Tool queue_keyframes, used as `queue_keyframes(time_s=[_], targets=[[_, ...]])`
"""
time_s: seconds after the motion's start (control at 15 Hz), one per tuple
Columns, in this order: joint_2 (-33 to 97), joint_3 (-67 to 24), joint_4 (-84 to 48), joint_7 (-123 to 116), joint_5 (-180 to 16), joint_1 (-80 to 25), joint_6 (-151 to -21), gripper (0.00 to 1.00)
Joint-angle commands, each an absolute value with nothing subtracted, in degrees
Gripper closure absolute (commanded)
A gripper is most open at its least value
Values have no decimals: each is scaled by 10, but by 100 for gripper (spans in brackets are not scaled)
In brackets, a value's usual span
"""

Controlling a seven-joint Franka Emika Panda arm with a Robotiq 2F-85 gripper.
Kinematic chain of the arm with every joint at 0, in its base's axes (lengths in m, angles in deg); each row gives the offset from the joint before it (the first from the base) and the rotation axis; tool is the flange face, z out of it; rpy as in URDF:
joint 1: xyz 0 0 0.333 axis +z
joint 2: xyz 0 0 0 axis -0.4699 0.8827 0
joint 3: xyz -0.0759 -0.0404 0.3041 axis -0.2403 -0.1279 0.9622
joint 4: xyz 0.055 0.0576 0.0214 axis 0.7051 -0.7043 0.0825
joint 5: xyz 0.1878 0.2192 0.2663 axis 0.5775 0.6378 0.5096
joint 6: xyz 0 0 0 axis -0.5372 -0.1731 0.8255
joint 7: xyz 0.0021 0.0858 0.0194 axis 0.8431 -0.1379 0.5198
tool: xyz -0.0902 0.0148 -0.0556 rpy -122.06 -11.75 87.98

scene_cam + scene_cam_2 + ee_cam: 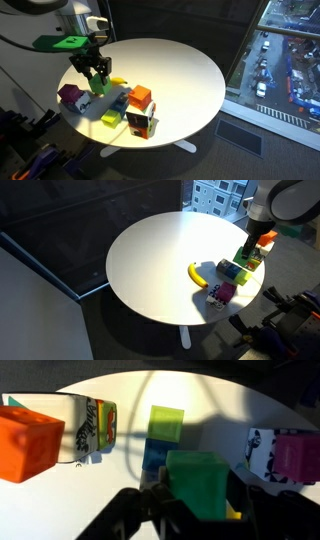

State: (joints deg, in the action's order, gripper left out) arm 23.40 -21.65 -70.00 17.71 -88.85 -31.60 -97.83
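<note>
My gripper (200, 510) is shut on a green block (198, 485) and holds it just above a cluster of toys on the round white table (180, 70). In both exterior views the gripper (97, 72) (247, 250) hangs over that cluster with the green block (99, 85) between its fingers. Below it lie a light green block (165, 422) and a blue block (154, 456). In the wrist view an orange block (28, 445) sits to the left and a magenta block (295, 458) to the right. A bit of yellow shows under the held block.
A white printed carton (90, 425) stands under the orange block (140, 96). A banana (197, 275) lies on the table (150, 250) next to the toys. A purple block (70, 95) sits near the table's edge. A window (285, 55) is beyond the table.
</note>
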Motion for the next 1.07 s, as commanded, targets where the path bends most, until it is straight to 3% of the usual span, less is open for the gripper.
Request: queue_keyframes(time_s=[0.0,1.0], targets=[[193,-203,-720,179,-900,-308,-947,70],[141,-163,-782,205,-910,-267,-926,70]])
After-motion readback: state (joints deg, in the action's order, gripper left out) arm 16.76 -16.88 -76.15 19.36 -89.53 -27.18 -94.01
